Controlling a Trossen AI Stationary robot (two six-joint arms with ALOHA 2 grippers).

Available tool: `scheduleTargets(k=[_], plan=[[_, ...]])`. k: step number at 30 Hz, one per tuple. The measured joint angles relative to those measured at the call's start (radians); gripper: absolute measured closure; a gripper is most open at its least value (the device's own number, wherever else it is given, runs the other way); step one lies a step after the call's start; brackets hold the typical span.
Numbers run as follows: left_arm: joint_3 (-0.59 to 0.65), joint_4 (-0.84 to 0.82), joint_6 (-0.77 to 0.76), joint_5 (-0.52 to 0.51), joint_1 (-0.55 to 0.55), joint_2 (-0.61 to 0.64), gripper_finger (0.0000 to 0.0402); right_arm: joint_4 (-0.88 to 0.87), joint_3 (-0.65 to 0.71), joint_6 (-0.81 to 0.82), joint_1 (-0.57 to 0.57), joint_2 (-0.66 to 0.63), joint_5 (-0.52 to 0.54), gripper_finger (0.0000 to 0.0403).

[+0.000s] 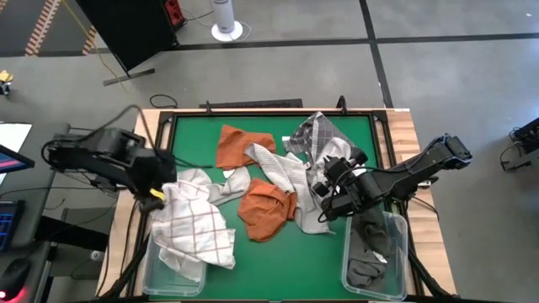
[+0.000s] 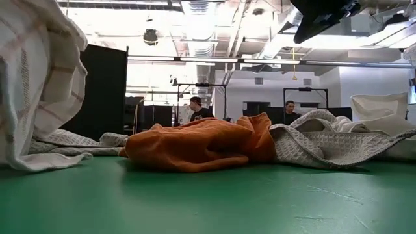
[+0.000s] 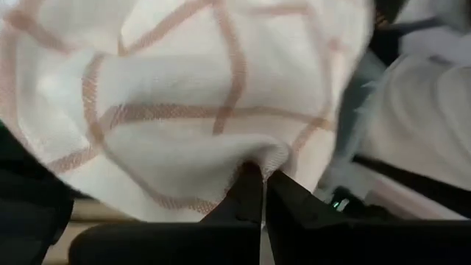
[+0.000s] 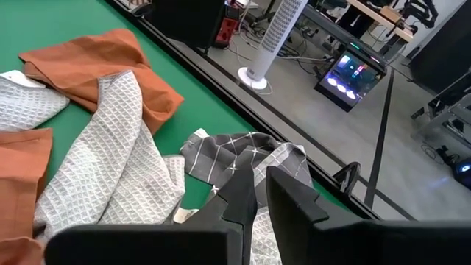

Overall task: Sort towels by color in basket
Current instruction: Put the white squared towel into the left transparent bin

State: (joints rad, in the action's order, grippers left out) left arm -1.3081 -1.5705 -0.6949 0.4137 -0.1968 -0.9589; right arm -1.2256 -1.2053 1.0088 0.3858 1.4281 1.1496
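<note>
The white checked towel point(image 1: 195, 225) is hanging pinched in the left gripper point(image 3: 263, 179) (jaws pressed on a fold) over the left bin point(image 1: 157, 273), likely for dropping there; the right gripper point(image 4: 259, 184), jaws nearly together and empty, is hovering over the pile.

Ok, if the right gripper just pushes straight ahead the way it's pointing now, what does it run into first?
Most likely the dark grey checked towel lying right ahead of the right gripper. Depth is unclear, but nothing else seems to sit between them.

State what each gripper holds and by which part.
The left gripper pinches the white checked towel at a fold of its edge. The right gripper appears to hold nothing, poised above the dark grey checked towel.
</note>
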Motion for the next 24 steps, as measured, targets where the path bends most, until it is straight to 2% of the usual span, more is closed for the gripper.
scheduleTargets(k=[9,14,20,24], plan=[[0.189,0.151,-0.111,0.007,-0.21,-0.092,0.04,0.0,0.0,0.004,-0.003,0.0,0.0,0.033],[0.236,0.244,-0.133,-0.001,-0.306,-0.172,0.0387,0.007,0.0,0.004,-0.003,0.0,0.0,0.033],[0.249,0.347,-0.126,-0.083,-0.375,-0.268,0.0357,0.009,0.0,0.004,-0.003,0.0,0.0,0.033],[0.249,0.376,-0.094,-0.129,-0.406,-0.324,0.0322,0.009,0.0,0.004,-0.003,0.0,0.0,0.033]])
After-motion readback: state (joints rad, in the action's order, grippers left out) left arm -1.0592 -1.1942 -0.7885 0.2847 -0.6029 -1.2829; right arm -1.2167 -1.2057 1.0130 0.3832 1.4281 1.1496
